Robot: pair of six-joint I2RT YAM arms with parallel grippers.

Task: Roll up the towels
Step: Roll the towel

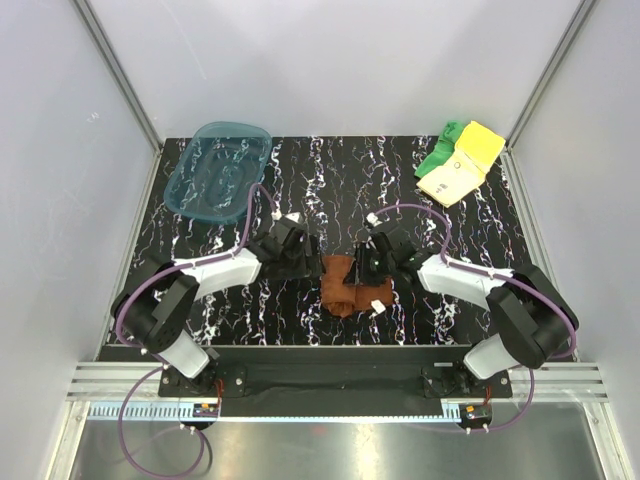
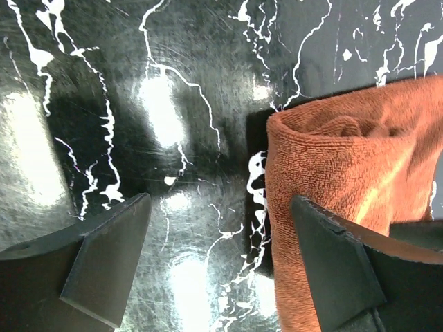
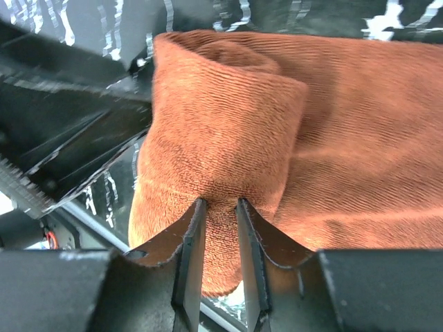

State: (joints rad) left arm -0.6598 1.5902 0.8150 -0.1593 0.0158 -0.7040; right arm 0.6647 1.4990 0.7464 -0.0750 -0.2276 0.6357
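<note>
Progress is early: your right fingers (image 3: 196, 221) pinch the part-rolled rust towel (image 1: 345, 285), left fingers (image 2: 118, 242) spread beside it; green towel (image 1: 437, 155) and yellow towel (image 1: 460, 172) lie unrolled far right.

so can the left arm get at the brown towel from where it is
Probably yes: the left gripper hangs open right at the edge of the brown towel, with nothing between them. The right gripper pinches a fold from the other side.
</note>
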